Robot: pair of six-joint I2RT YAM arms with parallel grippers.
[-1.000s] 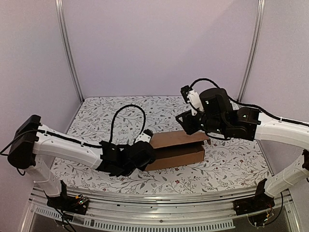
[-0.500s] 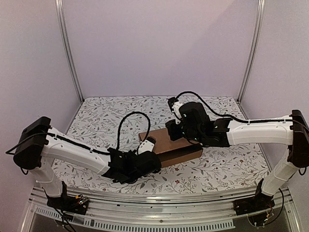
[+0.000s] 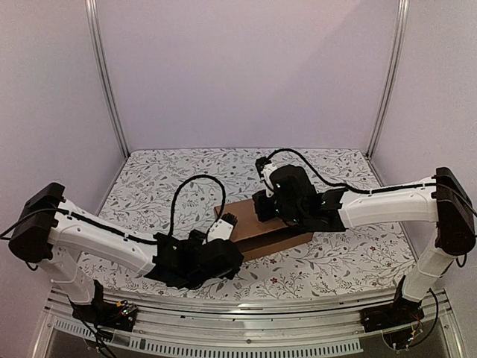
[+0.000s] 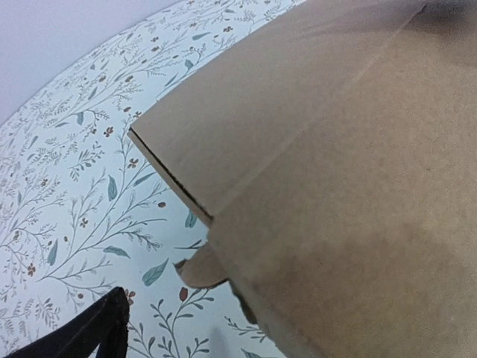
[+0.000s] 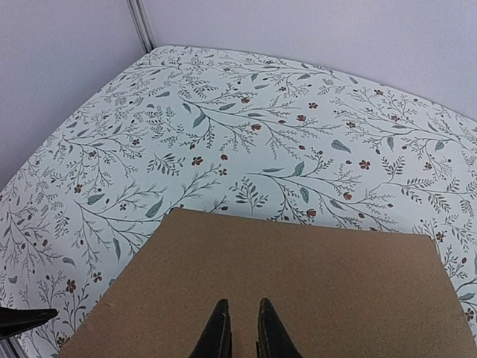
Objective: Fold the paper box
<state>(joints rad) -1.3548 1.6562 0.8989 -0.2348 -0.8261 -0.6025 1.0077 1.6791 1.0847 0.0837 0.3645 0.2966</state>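
From above: shows the paper box point(image 3: 277, 230) mid-table, long axis roughly left to right, lid not fully shut (dark gap along the front), left gripper point(image 3: 226, 230) at its left end, right gripper point(image 3: 262, 206) over the top.

Left wrist: shows brown cardboard filling the view, one finger point(image 4: 93, 334) far off to the side, so spread wide, gripping nothing.

Right wrist: shows fingers point(image 5: 218, 330) almost together on the lid, nothing pinched.

plain brown paper box point(image 3: 272, 235), lid not fully shut

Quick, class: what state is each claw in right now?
Left claw: open, gripping nothing, beside the box.
Right claw: closed, empty, tips over the box.
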